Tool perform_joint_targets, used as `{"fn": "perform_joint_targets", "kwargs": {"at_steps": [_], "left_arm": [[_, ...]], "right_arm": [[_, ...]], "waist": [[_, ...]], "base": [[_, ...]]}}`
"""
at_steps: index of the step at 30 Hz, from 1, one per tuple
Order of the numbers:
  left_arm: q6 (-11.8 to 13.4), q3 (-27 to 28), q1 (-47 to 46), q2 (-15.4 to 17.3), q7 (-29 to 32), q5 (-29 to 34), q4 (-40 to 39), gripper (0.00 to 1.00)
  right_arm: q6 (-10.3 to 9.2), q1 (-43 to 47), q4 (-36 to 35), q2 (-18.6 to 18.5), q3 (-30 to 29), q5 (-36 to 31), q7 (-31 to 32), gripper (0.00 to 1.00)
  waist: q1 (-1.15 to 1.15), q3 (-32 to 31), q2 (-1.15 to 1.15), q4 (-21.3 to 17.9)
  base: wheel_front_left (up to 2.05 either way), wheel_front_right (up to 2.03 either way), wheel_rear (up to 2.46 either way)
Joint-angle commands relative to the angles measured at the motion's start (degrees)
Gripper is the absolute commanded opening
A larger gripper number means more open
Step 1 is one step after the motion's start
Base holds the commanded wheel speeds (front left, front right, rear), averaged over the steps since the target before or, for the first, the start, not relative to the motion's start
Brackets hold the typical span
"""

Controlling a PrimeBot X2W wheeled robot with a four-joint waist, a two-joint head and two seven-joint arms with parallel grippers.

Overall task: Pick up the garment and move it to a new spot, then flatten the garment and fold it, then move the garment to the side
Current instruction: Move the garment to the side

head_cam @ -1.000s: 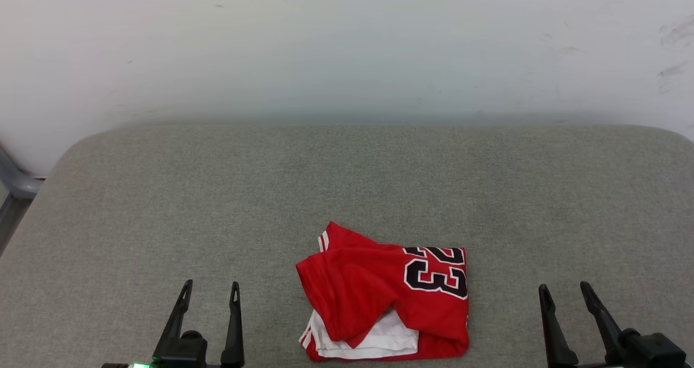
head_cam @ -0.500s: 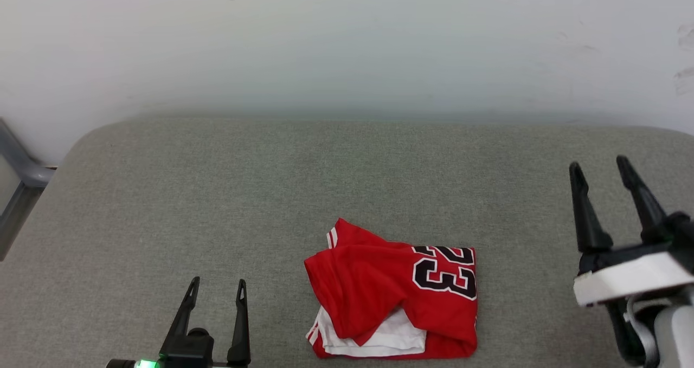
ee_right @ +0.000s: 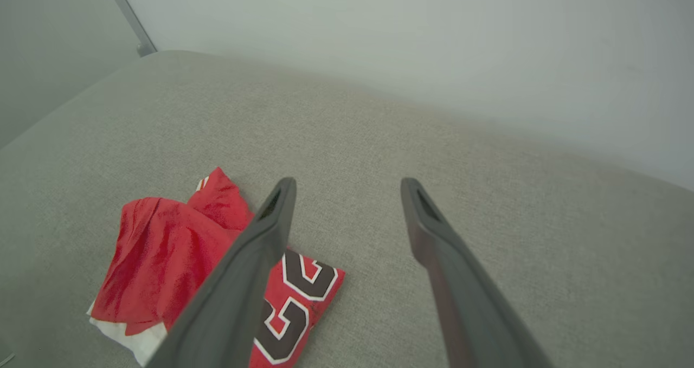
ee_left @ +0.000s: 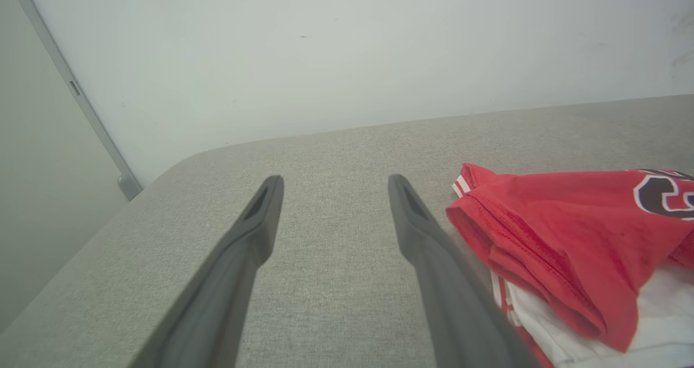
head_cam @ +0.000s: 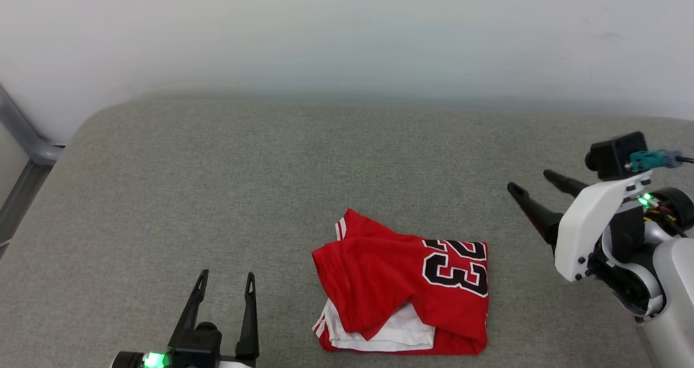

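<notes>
The garment is a bright red shirt with white parts and a black "23". It lies crumpled on the grey padded surface near the front middle. My left gripper stands open, low at the front, left of the garment and apart from it. Along its fingers in the left wrist view, the gripper has the garment just to its right. My right gripper hangs open and raised to the garment's right, fingers pointing up-left. In the right wrist view, the gripper has the garment below left.
A pale wall rises behind the padded surface. A grey metal frame stands at the far left edge. The surface's rounded left corner and far edge lie well beyond the garment.
The right arm has risen from the lower right and swung its fingers leftward toward the garment's side. The head camera has shifted. The left gripper and the garment have stayed in place.
</notes>
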Motion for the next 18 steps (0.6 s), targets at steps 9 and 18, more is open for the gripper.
{"fn": "perform_joint_targets", "kwargs": {"at_steps": [9,18], "left_arm": [[-0.43,-1.00,-2.82,-0.60,-0.14,0.32,0.31,1.00],[-0.79,-1.70,-5.31,-1.29,-0.14,0.20,0.73,1.00]], "right_arm": [[-0.05,0.95,5.30,-1.62,5.53,6.86,11.14,1.00],[-0.05,3.53,11.47,-0.22,8.47,9.16,10.66,1.00]], "waist": [[-0.01,2.84,0.00,1.97],[-0.01,6.78,0.00,4.31]], "base": [[0.00,0.00,0.00],[0.00,0.00,0.00]]}}
